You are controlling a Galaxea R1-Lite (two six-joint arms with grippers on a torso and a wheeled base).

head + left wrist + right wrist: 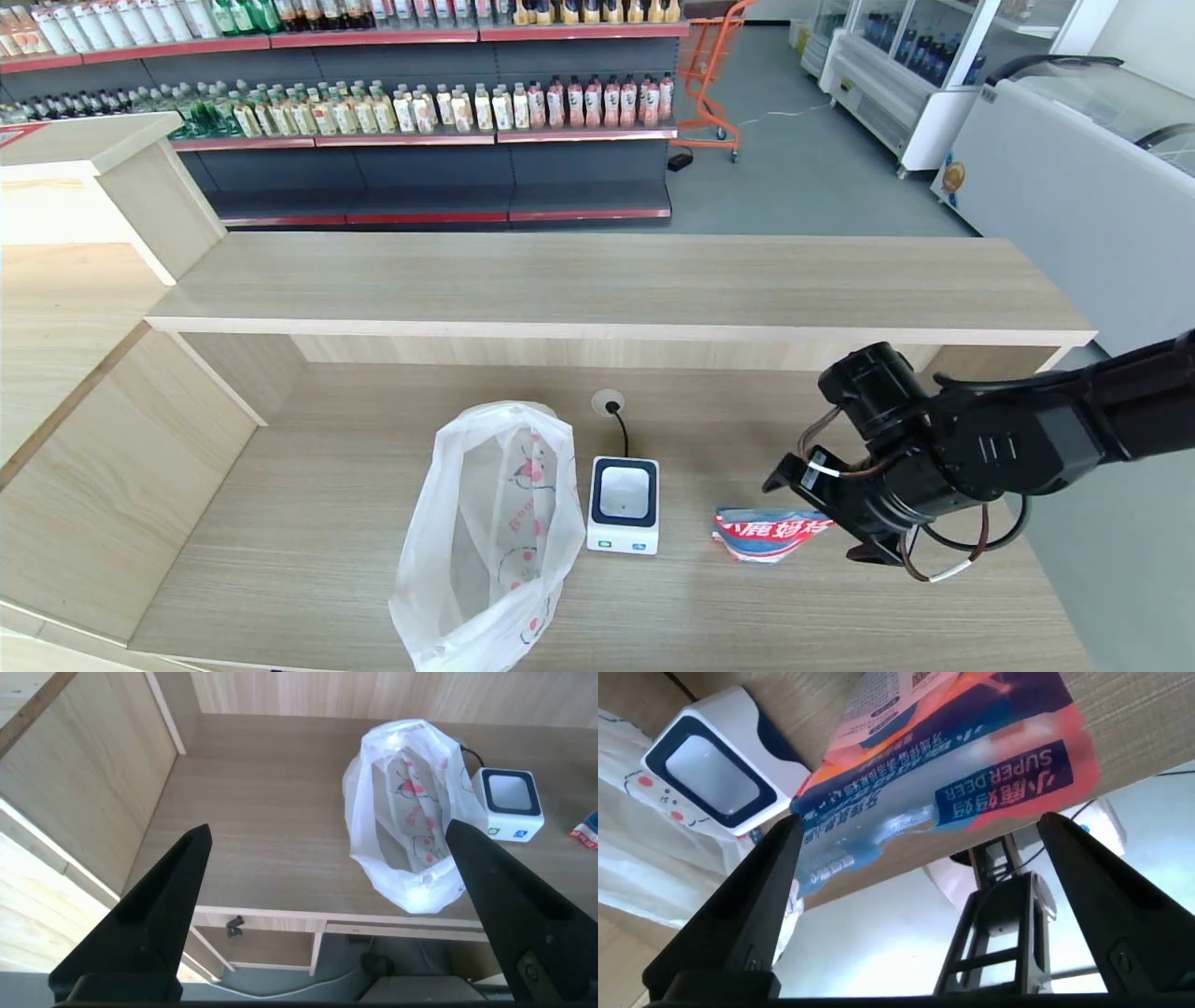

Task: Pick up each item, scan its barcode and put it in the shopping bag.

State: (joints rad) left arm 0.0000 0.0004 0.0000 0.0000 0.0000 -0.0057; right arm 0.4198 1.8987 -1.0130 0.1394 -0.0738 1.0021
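A blue and red snack packet (770, 534) lies on the wooden counter (299, 551), right of the white barcode scanner (624, 504). My right gripper (829, 530) is at the packet's right end, open. In the right wrist view the packet (943, 775) fills the space just beyond the spread fingers (757, 915), with the scanner (705, 765) beside it. A white translucent shopping bag (485, 532) stands open left of the scanner. My left gripper (329, 835) hangs open and holds nothing above the counter's front left, looking down on the bag (411, 812), the scanner (509, 803) and the packet's edge (587, 829).
A raised counter ledge (616, 280) runs along the back and a wooden side wall (121, 485) closes the left. The scanner's black cable (620, 427) goes into a hole behind it. Drink shelves (420, 112) and freezers (1074, 177) stand beyond the counter.
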